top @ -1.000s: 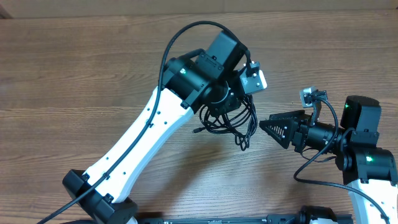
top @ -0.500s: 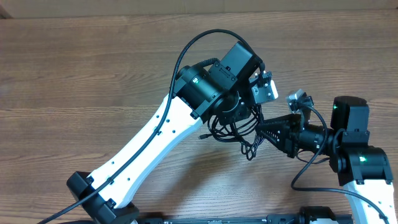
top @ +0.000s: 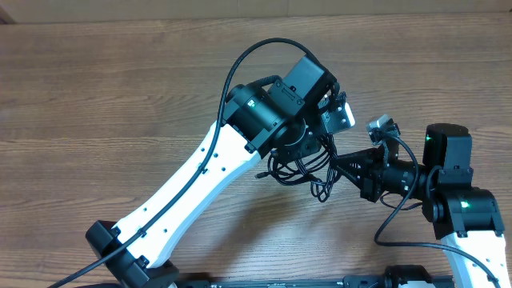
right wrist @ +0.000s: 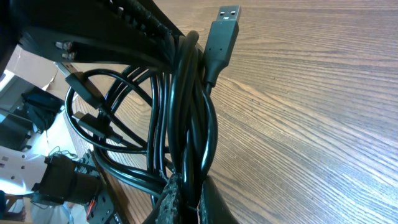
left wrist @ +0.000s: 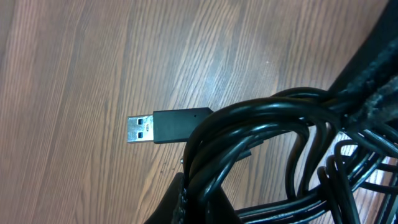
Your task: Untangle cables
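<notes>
**Two-handed hold.** Left fingers (left wrist: 373,81) are clamping the cables (left wrist: 249,124); right fingers (right wrist: 177,202) are gripping the same bundle just beside them, probably for pulling loops apart; USB plug (left wrist: 165,126) is jutting free.

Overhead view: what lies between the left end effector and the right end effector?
Only the cables: a tangled black bundle that reaches both, as the overhead view shows.

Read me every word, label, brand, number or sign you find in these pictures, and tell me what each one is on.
No readable text in any view.
USB plug: black shell, metal tip, no logo or marking shows.
cables: plain black, no print visible.
pale camera housing on the left wrist: too small to tell whether it bears any text.
</notes>
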Robot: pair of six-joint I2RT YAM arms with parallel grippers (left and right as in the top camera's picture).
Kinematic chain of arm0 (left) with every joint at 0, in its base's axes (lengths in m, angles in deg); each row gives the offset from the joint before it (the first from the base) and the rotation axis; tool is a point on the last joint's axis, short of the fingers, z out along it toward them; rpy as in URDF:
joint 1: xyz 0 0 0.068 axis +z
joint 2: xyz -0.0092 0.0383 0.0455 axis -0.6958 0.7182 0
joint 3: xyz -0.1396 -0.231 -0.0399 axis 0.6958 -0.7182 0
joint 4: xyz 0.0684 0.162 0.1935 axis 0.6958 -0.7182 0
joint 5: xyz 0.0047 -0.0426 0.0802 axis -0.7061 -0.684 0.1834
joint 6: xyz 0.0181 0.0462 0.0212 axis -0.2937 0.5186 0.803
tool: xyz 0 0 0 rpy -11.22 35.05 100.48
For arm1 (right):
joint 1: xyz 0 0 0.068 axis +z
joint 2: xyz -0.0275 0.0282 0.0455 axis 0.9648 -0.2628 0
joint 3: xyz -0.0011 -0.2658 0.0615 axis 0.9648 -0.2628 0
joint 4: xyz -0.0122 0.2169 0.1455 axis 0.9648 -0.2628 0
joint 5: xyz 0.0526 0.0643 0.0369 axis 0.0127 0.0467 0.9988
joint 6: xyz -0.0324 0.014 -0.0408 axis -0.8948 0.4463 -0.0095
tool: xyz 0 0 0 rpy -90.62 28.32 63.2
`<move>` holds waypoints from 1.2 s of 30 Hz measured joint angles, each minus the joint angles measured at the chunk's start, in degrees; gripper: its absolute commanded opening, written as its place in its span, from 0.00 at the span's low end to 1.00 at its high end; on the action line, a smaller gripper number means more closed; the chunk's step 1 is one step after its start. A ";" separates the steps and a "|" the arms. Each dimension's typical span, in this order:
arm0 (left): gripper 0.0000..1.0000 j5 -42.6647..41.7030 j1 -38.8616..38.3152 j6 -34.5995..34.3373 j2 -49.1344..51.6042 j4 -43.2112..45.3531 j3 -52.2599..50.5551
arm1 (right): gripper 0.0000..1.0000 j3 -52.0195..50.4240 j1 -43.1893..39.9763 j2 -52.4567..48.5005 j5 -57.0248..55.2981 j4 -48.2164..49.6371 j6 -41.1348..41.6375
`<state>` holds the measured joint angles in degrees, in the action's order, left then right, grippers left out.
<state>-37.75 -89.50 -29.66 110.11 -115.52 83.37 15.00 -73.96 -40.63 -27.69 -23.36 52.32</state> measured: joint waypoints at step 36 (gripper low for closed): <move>0.04 9.90 4.96 -6.58 0.00 -1.33 0.00 | 0.84 0.00 0.44 0.00 0.87 0.50 -1.46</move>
<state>-27.85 -84.54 -36.24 110.11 -116.85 83.37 15.00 -73.53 -40.63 -26.82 -22.86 50.86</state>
